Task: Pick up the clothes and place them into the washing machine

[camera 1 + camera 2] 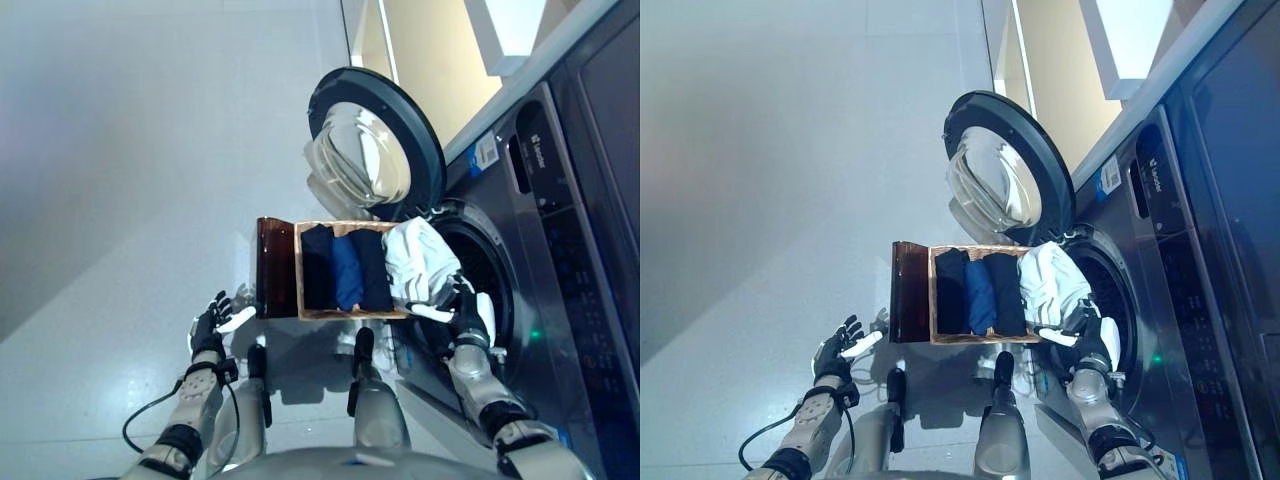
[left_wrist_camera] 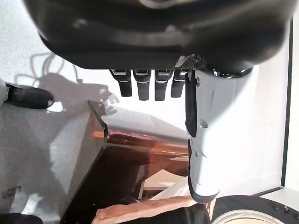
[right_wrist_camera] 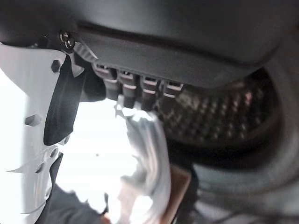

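At the left, the left hand [image 1: 213,322] is held above the floor [image 1: 120,200] with its fingers relaxed and spread and nothing held; it hangs just beside the dark brown lid or panel [image 1: 275,267] that stands at the left end of the basket. In the wicker basket [image 1: 350,314] three folded dark garments [image 1: 347,268] are seen side by side, two dark and a blue one between them; none of these has been taken out yet. Further right, a white garment [image 1: 418,262] is draped over the basket's right end, at the mouth of the washing machine [image 1: 560,250], whose round door [image 1: 375,145] is swung open. The right hand [image 1: 1087,335] is open at this white cloth, as its wrist view shows, with the perforated drum [image 3: 219,109] just beyond. By this reading the first piece is about to be grasped and is not yet inside the drum, and the three dark pieces remain. The drum's interior is mostly hidden, so whether anything lies in it cannot be told.
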Robot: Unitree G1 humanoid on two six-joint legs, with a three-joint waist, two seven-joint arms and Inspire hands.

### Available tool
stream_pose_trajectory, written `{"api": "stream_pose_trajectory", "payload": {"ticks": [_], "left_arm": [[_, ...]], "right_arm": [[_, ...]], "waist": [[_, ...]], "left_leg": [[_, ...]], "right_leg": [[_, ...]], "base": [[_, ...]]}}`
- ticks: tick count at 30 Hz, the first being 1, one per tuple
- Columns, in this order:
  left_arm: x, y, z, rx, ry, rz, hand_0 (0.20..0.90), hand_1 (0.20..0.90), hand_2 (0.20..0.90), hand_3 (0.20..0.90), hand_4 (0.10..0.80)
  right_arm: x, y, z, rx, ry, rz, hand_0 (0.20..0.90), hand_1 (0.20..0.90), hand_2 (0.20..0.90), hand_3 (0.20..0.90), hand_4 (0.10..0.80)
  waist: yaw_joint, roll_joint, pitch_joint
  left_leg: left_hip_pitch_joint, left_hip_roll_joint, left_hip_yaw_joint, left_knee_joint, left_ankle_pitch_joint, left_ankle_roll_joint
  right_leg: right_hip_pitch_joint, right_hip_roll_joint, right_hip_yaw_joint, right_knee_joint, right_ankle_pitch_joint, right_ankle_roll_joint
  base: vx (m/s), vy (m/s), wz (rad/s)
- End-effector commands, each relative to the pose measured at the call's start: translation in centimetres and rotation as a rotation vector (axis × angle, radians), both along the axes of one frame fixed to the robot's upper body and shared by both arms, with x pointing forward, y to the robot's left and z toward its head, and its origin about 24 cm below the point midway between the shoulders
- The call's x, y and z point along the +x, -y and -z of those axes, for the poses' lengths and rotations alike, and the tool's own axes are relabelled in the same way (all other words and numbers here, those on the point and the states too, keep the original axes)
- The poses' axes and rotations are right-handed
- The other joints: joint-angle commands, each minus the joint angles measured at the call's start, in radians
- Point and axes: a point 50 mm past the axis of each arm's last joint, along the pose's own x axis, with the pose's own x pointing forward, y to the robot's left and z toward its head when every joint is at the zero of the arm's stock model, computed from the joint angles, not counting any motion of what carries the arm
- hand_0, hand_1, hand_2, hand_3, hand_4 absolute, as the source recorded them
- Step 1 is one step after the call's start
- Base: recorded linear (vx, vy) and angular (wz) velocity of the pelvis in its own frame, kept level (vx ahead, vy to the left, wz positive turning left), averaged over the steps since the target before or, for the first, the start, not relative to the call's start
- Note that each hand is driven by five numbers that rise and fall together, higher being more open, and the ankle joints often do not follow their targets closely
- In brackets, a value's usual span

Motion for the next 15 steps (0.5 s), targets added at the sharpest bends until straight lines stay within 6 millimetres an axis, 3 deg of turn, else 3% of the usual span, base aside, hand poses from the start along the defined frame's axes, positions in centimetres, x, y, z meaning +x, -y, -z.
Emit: {"api": "stream_pose_trajectory", "payload": {"ticks": [1, 8, 15], "left_arm": [[1.0, -1.3, -1.7, 0.051, 0.114, -0.019, 0.9, 0.9, 0.9, 0.9, 0.8], [1.3, -0.1, -2.0, 0.031, 0.137, 0.034, 0.9, 0.9, 0.9, 0.9, 0.8], [1.9, 0.9, -2.4, 0.009, 0.166, 0.09, 0.9, 0.9, 0.9, 0.9, 0.8]], "right_arm": [[2.2, 4.7, -4.1, -0.208, 0.086, 0.074, 0.9, 0.9, 0.9, 0.9, 0.8], [3.9, 5.7, -5.4, -0.349, 0.002, 0.064, 0.9, 0.9, 0.9, 0.9, 0.8], [4.0, 7.0, -6.1, -0.264, 0.01, 0.17, 0.9, 0.9, 0.9, 0.9, 0.8]], "waist": [[0.025, 0.01, -0.043], [0.058, 0.023, -0.027], [0.086, 0.044, -0.007]], "left_leg": [[-0.103, 0.038, -0.043, 0.035, 0.038, -0.05], [-0.146, 0.021, -0.047, 0.049, 0.042, -0.046], [-0.202, 0.002, -0.06, 0.07, 0.042, -0.041]], "right_leg": [[-0.012, -0.094, 0.016, 0.089, 0.017, 0.033], [-0.034, -0.099, 0.005, 0.087, 0.038, 0.031], [-0.069, -0.111, -0.005, 0.095, 0.046, 0.029]], "base": [[-0.025, 0.003, 0.06], [-0.022, 0.018, 0.04], [-0.032, 0.015, 0.12]]}}
